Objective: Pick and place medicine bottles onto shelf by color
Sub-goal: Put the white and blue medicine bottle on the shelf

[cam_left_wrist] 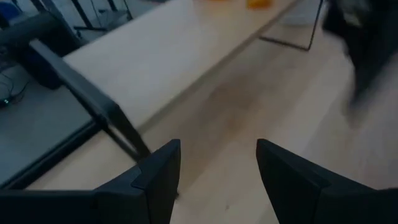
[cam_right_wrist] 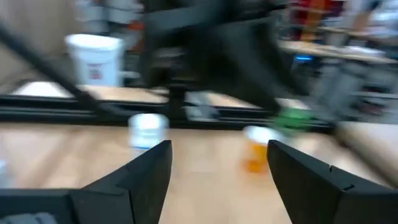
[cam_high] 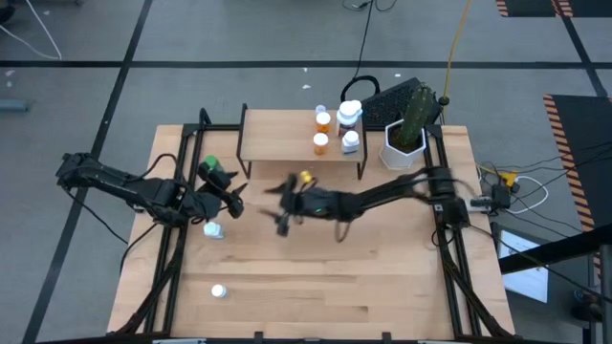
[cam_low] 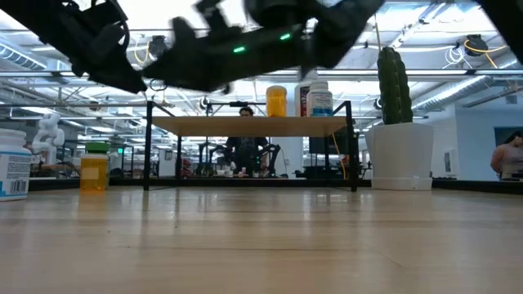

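The shelf [cam_high: 287, 143] stands at the table's far middle. On its right part stand two orange medicine bottles [cam_high: 322, 132] and two white ones [cam_high: 350, 127]. A green-capped orange bottle [cam_high: 210, 167] stands left of the shelf. A white bottle [cam_high: 213, 229] stands nearer, and another white one [cam_high: 219, 290] lies toward the near edge. My left gripper [cam_high: 232, 196] hovers open and empty between the green-capped bottle and the white one; its wrist view [cam_left_wrist: 217, 168] looks along the shelf. My right gripper [cam_high: 283, 212], blurred, is open and empty above mid-table [cam_right_wrist: 219, 168].
A white pot with a green cactus [cam_high: 404, 143] stands right of the shelf, with a dark keyboard-like object [cam_high: 397, 96] behind it. Black frame rails [cam_high: 167, 248] run along the table's left and right sides. Bare wood spreads across the near half [cam_high: 335, 287].
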